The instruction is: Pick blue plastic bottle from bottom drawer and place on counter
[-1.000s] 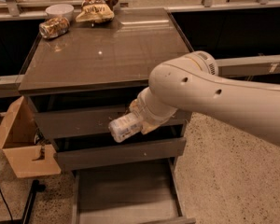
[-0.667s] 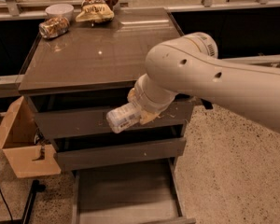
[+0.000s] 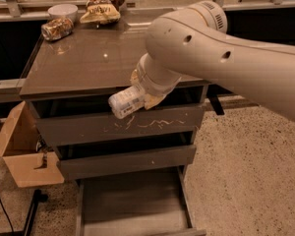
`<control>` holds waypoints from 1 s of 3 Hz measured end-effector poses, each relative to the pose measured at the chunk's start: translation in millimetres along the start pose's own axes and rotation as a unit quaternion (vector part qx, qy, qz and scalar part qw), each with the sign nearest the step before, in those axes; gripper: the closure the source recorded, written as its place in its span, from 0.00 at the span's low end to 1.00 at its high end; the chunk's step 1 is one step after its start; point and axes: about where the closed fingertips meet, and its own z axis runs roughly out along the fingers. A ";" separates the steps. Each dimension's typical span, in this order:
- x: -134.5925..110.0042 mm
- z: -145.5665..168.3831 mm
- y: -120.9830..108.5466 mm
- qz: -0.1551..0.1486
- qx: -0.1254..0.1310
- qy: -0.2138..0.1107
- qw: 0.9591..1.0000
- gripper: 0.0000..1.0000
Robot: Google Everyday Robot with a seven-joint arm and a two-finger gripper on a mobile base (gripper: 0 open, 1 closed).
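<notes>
The small pale plastic bottle (image 3: 125, 101) with a whitish label is up in the air. It lies on its side, just in front of the edge of the shiny grey-brown counter (image 3: 88, 63). The words on its label are too blurry to read.

The gripper (image 3: 141, 98) sits at the end of the big white robot arm (image 3: 201, 48) and is closed around the bottle's far end. The arm's thick wrist hides most of the gripper.

Behind the bottle is the grey drawer with white scratches (image 3: 157, 124) on its front. The bottom drawer (image 3: 132, 205) is pulled out low down, and the edge of the view cuts off its front.

At the back of the counter are a shiny metal can (image 3: 56, 28), a white bowl (image 3: 63, 10) and a brown-and-yellow snack bag (image 3: 102, 6). The print on the bag cannot be read. The arm covers the counter's right side. A brown cardboard box (image 3: 24, 151) stands on the floor to the left of the drawers.
</notes>
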 end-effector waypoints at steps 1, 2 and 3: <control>13.2 -3.5 -23.9 0.002 0.016 0.009 1.000 1.00; 24.2 -2.9 -48.9 0.005 0.016 0.006 1.000 1.00; 36.6 0.5 -86.2 0.018 0.006 -0.004 1.000 1.00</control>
